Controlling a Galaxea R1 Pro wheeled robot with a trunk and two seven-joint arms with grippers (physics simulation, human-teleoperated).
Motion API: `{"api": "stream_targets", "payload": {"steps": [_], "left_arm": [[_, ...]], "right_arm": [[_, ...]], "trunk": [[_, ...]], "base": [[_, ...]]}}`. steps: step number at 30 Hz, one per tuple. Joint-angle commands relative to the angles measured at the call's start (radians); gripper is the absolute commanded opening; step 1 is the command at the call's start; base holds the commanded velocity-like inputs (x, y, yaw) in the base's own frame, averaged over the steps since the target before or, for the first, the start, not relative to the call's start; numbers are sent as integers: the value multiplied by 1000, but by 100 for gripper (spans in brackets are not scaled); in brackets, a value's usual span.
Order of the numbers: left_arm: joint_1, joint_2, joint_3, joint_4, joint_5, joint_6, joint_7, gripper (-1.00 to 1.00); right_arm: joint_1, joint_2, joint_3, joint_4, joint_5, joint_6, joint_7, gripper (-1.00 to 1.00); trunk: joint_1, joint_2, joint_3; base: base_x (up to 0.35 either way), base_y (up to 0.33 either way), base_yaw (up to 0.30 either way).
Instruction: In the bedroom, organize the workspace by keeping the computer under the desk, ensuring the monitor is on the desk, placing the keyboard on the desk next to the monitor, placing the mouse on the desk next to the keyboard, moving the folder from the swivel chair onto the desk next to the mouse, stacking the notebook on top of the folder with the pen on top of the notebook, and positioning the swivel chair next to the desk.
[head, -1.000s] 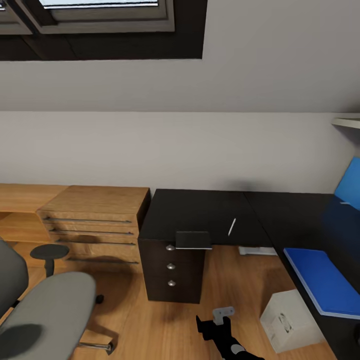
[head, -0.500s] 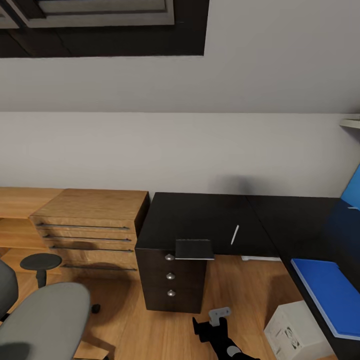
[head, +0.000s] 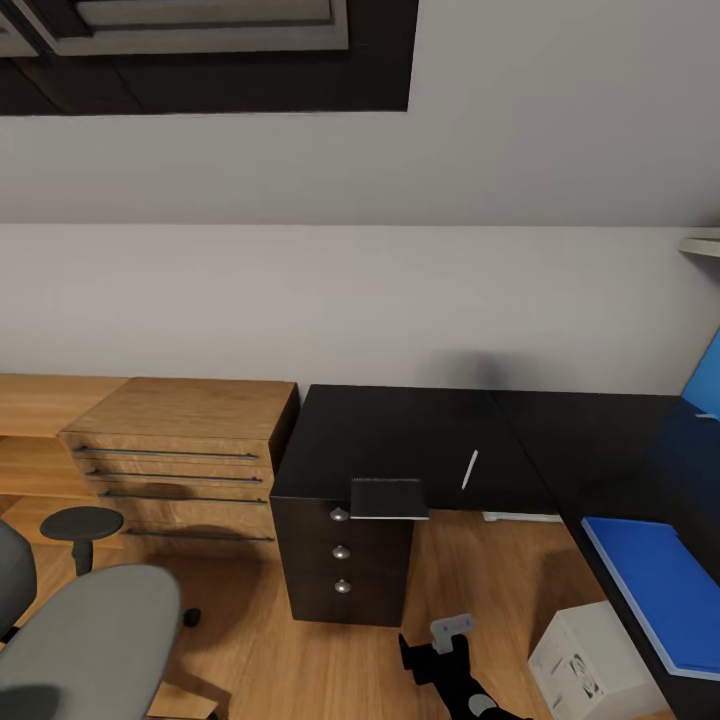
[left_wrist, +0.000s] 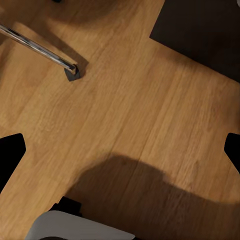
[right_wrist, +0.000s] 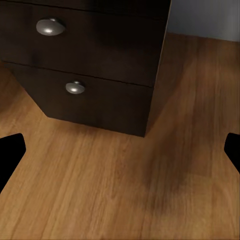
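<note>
The desk (head: 400, 430) has a glossy black top and a black drawer unit (head: 342, 570). A small grey notebook (head: 388, 497) lies at the desk's front edge above the drawers and overhangs it a little. The pale pen (head: 469, 469) lies just right of the notebook. On the desk's right wing lies the blue folder (head: 665, 590). The light grey computer (head: 590, 660) stands on the floor beside that wing. The swivel chair (head: 90, 640) is at the lower left. My right gripper (head: 435, 655) (right_wrist: 120, 155) is open, low over the floor in front of the drawers. My left gripper (left_wrist: 120, 155) is open over bare floor.
Low wooden shelving (head: 170, 440) stands left of the desk against the grey wall, under a dark-framed skylight (head: 200, 40). A blue back panel (head: 705, 385) rises at the right edge. A chrome chair leg (left_wrist: 40, 50) crosses the floor in the left wrist view.
The head camera shifted early on, spreading the picture slightly outward from the centre. In the last half second my right gripper drifted slightly to the right; the notebook, pen and folder stayed put.
</note>
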Motion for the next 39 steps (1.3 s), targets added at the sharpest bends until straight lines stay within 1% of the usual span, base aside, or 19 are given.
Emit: {"api": "stream_targets", "payload": {"steps": [1,39], "left_arm": [[1,0,1,-2,8,0,-5,100],[1,0,1,-2,8,0,-5,100]], "right_arm": [[-1,0,8,2,-7,-4,0,100],[-1,-1,9,3,-7,-5,0,100]], "trunk": [[0,-1,-1],[0,-1,-1]], "base": [[0,0,0],[0,0,0]]}}
